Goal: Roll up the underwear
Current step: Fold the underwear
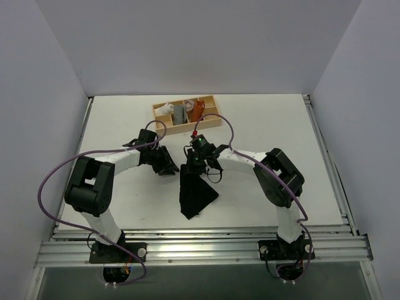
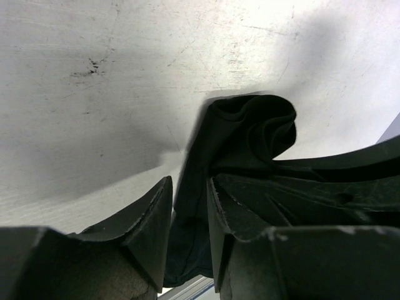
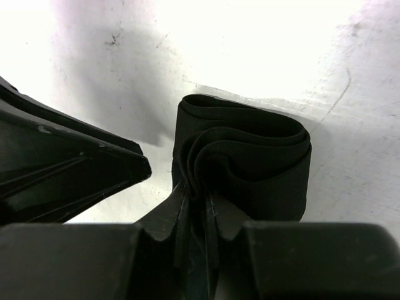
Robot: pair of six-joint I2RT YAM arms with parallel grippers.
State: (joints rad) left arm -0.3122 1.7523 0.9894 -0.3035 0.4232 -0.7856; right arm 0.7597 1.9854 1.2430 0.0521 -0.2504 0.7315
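The black underwear [image 1: 197,192] lies as a narrow folded strip at the middle of the table, its far end lifted and curled over. My left gripper [image 1: 170,165] is at that end's left side. In the left wrist view its jaws are part open and empty, just short of the cloth [image 2: 250,131]. My right gripper [image 1: 199,165] is at the same end from the right. In the right wrist view it [image 3: 197,194] is pinched on several layers of the looped cloth [image 3: 250,162]. The two grippers are close together.
A small wooden tray [image 1: 209,122] stands at the back centre with a white roll [image 1: 165,109], a grey roll [image 1: 180,114] and an orange-brown roll [image 1: 197,110] in its compartments. White walls enclose the table on three sides. A metal rail [image 1: 200,244] runs along the near edge.
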